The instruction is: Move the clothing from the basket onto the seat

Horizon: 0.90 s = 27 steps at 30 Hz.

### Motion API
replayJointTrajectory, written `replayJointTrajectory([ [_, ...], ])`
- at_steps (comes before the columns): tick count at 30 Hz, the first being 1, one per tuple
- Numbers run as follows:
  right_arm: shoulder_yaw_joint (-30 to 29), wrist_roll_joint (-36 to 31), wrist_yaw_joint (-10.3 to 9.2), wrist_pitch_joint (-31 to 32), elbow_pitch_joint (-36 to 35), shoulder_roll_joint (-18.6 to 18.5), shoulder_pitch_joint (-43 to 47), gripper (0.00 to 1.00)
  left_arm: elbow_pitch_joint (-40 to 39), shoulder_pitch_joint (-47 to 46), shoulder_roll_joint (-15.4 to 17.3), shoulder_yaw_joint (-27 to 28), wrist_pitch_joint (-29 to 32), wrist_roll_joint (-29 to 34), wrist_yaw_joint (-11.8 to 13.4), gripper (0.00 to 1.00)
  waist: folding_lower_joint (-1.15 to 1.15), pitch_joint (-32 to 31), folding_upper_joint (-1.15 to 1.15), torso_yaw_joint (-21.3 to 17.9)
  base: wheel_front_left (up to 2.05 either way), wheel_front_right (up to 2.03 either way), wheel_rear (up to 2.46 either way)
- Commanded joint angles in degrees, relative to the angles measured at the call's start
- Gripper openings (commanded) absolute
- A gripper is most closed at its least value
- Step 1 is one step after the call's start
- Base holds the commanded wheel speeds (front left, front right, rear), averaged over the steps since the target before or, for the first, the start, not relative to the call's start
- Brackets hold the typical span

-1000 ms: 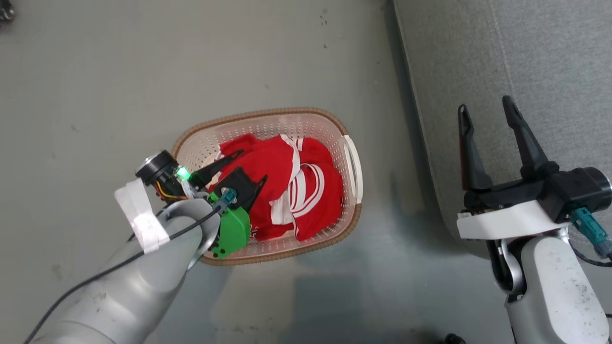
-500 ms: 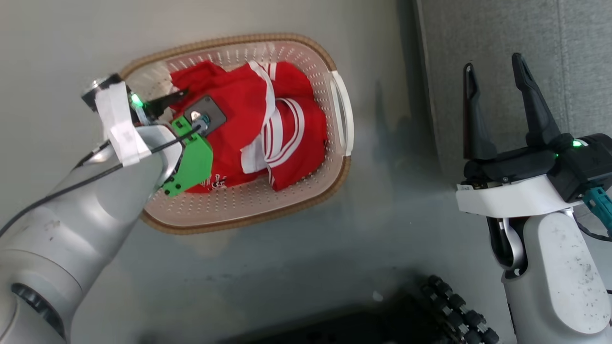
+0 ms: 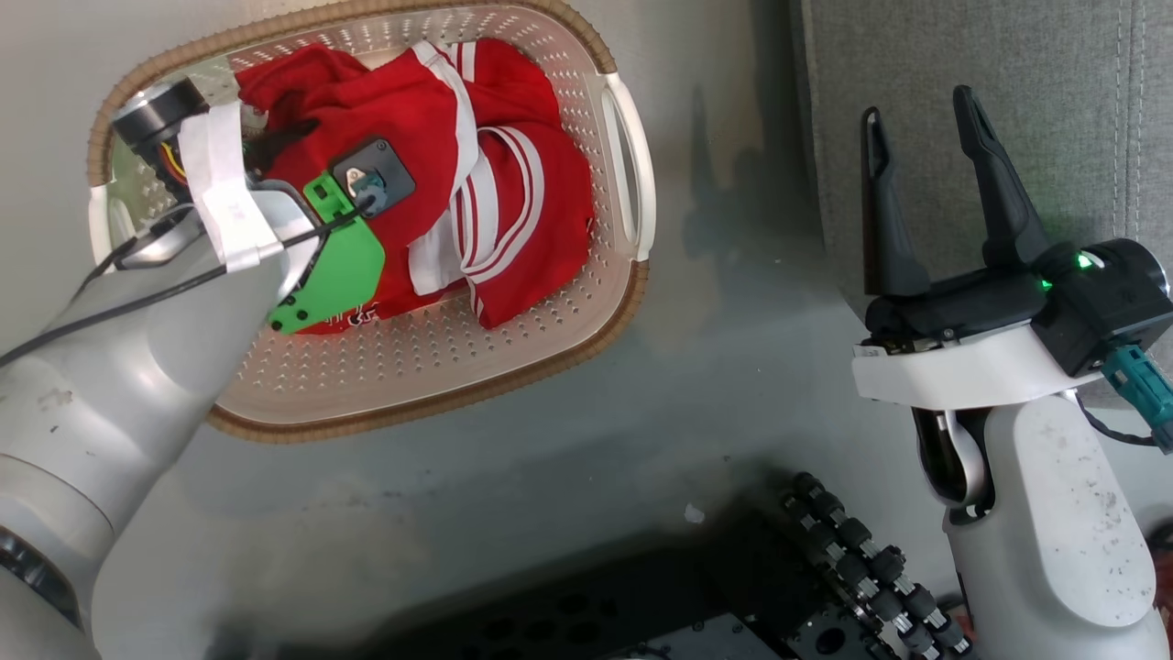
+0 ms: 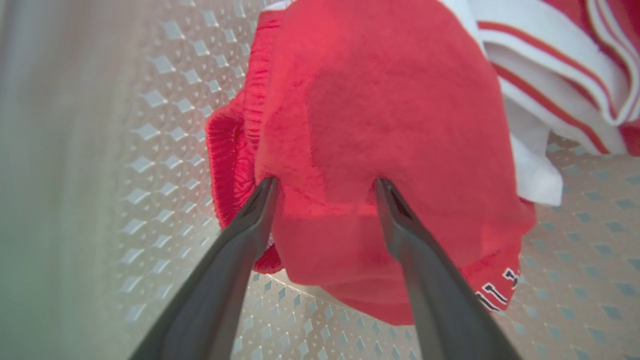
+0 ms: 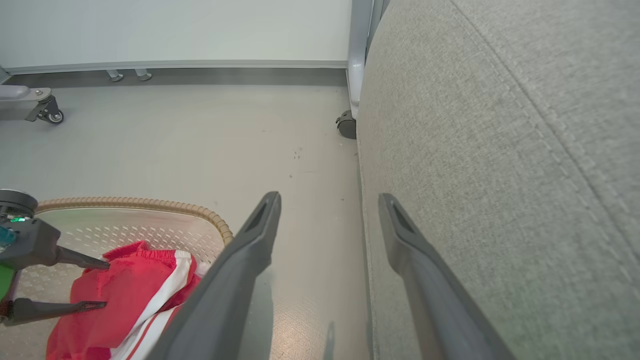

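Note:
The cream basket [image 3: 385, 353] with a brown rim stands on the grey floor, and the red clothing [image 3: 403, 101] with white stripes lies bunched inside it. My left gripper [image 3: 279, 147] reaches down into the basket. In the left wrist view it is open [image 4: 326, 182], its two fingers just above a bulge of the red cloth [image 4: 390, 100]. Dark-outlined white lettering [image 4: 492, 292] shows at the cloth's edge. My right gripper [image 3: 918, 105] hangs open and holds nothing, over the edge of the grey seat [image 3: 1054, 110].
My dark base with a black roller wheel [image 3: 852, 550] lies along the bottom of the head view. In the right wrist view a caster [image 5: 346, 125] stands by the seat [image 5: 500, 150], a wheeled frame [image 5: 50, 116] sits far left, and a pale wall runs behind.
The head camera has tilted down and nearer, shifting the whole picture. My left gripper has gone deeper into the basket, close to the red cloth. The right gripper stays open by the seat.

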Motion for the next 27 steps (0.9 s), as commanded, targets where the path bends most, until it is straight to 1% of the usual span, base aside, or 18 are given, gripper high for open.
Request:
replayJointTrajectory([
  [1,0.2,0.5,-0.02,-0.2,0.1,0.0,-1.0,1.0,0.6,-1.3,0.4,0.1,0.4,0.5,-0.1,1.0,-0.01,0.6,0.0,-0.4,0.0,0.0,0.0],
  [4,0.4,1.0,-0.02,-0.2,0.2,0.0,-1.0,1.0,1.8,-1.9,0.1,0.1,0.6,1.4,-0.1,1.0,-0.01,0.9,0.0,-0.6,0.0,0.0,0.0],
  [9,0.5,1.5,-0.02,-0.2,0.3,0.0,-1.0,1.0,3.4,-3.0,-0.4,0.1,1.1,0.8,-0.1,1.0,-0.01,1.4,0.0,-0.6,0.0,0.0,0.0],
  [12,0.7,1.8,-0.02,-0.2,0.4,0.0,-1.1,1.0,4.1,-3.7,0.0,0.1,2.0,1.4,-0.1,1.0,-0.01,1.7,0.0,-0.9,0.0,0.0,0.0],
  [16,0.9,2.0,-0.02,-0.2,0.5,0.0,-1.4,1.0,4.4,-2.8,-0.5,0.1,4.1,-1.0,-0.1,1.0,-0.01,2.0,0.0,-1.3,0.0,0.0,0.0],
  [22,0.9,2.2,-0.02,-0.2,0.5,0.0,-1.2,1.0,0.5,-0.7,-0.5,0.1,10.3,-6.2,-0.1,1.0,-0.01,2.2,0.0,-1.4,0.0,0.0,0.0],
  [27,1.3,2.4,-0.02,-0.2,0.8,0.0,-1.8,1.0,-5.3,0.2,1.7,0.1,14.6,-9.2,-0.1,1.0,-0.01,2.4,0.0,-1.4,0.0,0.0,0.0],
])
